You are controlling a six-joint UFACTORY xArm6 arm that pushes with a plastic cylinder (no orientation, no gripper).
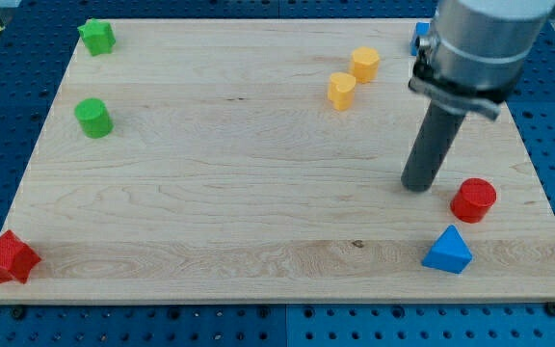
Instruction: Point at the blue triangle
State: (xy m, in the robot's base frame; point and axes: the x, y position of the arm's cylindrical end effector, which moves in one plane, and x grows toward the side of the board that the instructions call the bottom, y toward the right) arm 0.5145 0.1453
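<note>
The blue triangle (448, 251) lies near the view's bottom right corner of the wooden board (258, 193). My tip (418, 186) rests on the board above and a little left of it, apart from it. A red cylinder (474, 200) stands just right of my tip, between it and the board's right edge, above the triangle.
Two yellow blocks (364, 64) (341, 91) sit at the top centre-right. A blue block (420, 39) is partly hidden behind the arm at the top right. A green star (96, 37) and green cylinder (92, 118) are at the left. A red star (8, 257) is at the bottom left corner.
</note>
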